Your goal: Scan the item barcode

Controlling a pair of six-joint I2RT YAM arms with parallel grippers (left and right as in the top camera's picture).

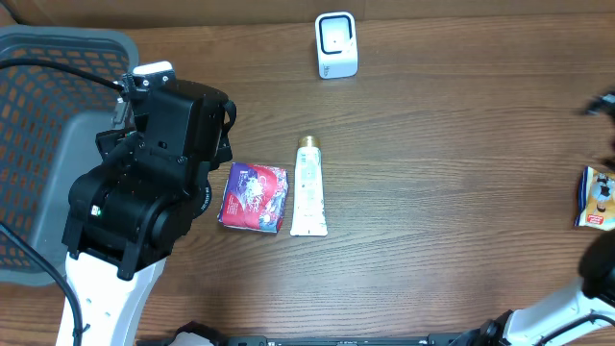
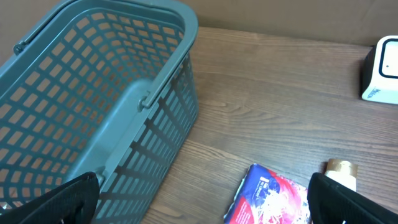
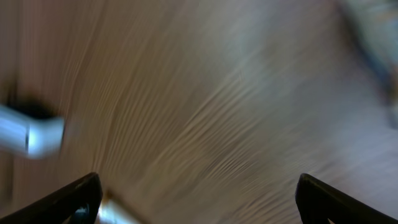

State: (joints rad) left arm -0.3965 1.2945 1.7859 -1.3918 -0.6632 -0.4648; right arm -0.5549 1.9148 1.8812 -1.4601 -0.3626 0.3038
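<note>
While the left gripper and right gripper both stand open and empty, I fear grasping the centre packet may drag the tube just beside it.

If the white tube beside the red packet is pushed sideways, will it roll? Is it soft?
The tube lies flat and widens to a flat end, so it probably slides rather than rolls. Its body looks like soft plastic, likely to dent when squeezed; the gold cap seems firmer.
</note>
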